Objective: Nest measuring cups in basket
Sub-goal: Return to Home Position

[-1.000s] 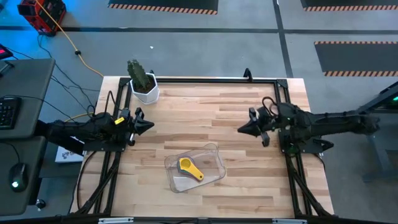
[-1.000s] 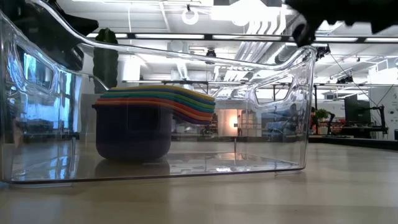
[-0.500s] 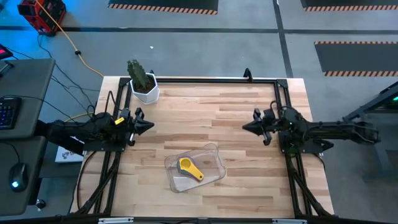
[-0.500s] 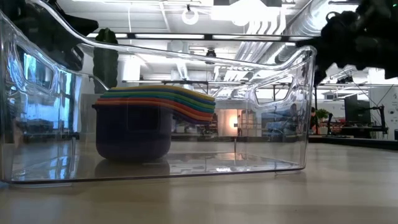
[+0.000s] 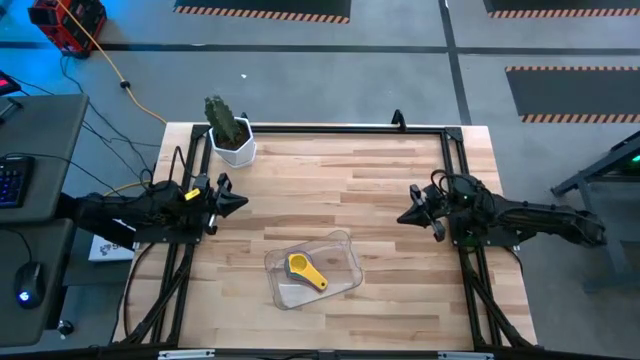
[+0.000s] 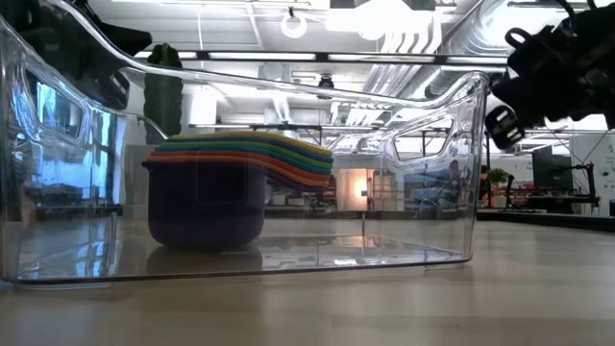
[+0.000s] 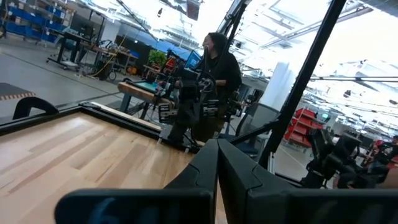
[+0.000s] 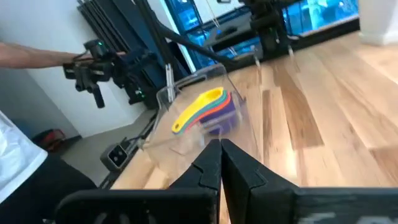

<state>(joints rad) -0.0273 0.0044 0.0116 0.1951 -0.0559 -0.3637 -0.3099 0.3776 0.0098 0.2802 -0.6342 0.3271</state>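
Observation:
The measuring cups point(image 5: 303, 269) sit nested in one stack, yellow on top, inside the clear basket point(image 5: 345, 249) near the table's front middle. The stack rests on the basket floor with its handles lined up together, as the low view point(image 6: 240, 163) and the right wrist view point(image 8: 205, 109) show. My left gripper point(image 5: 243, 202) is shut and empty at the table's left side. My right gripper point(image 5: 402, 218) is shut and empty at the table's right side, above the table and apart from the basket.
A white pot with a cactus point(image 5: 231, 135) stands at the table's far left corner. A black frame point(image 5: 330, 128) runs along the table's edges. A person stands beyond the table in the left wrist view point(image 7: 214, 74).
My right gripper has drawn back toward the table's right edge and somewhat toward its near edge, coming lower. The cups and basket have stayed still.

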